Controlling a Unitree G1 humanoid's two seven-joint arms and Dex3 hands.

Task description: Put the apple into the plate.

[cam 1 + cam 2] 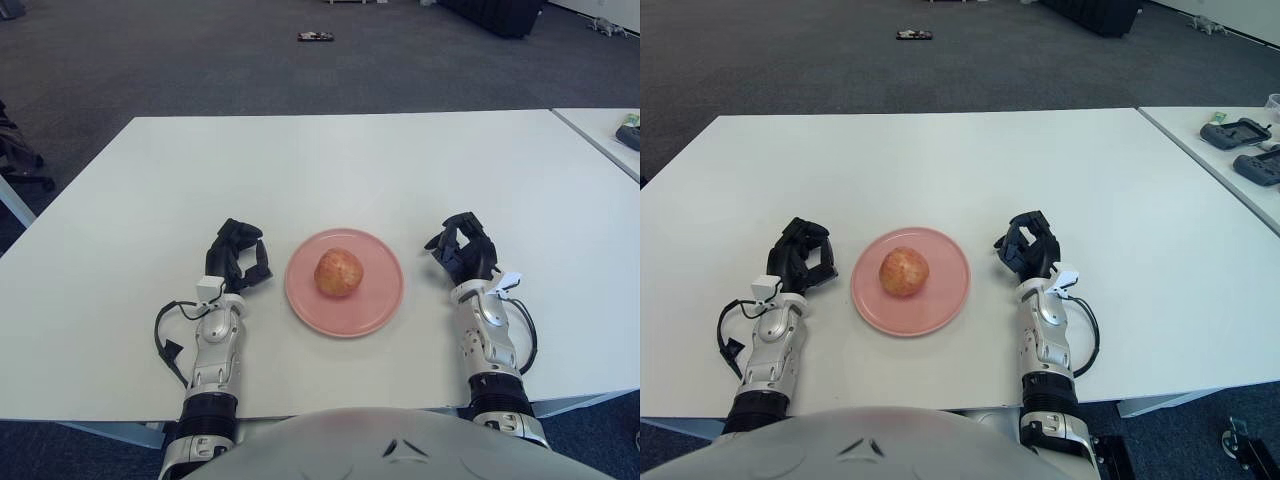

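On the left, the left hand (238,257) shows just beside the pink plate's left edge, its dark fingers curled inward around nothing; it seems placed there simply to flank the work area, near enough to be of use yet clear of the plate. At the centre of the white surface (330,160) lies the pink plate (379,301), flat and close to the robot's body, where either arm could reach it without stretching. The apple (339,272), reddish-yellow, sits on the plate slightly left of its middle, well inside the rim and touching neither hand, so by the look of it the task is already done and no carry remains. To the right of the plate, a little farther off than its partner, the right hand (461,251) shows above the surface with its fingers likewise curled and holding nothing; whether either hand touches the surface cannot be told. With both hands drawn back on either side and the fruit settled, the likely remaining concern is only that the apple could roll if the plate were bumped.
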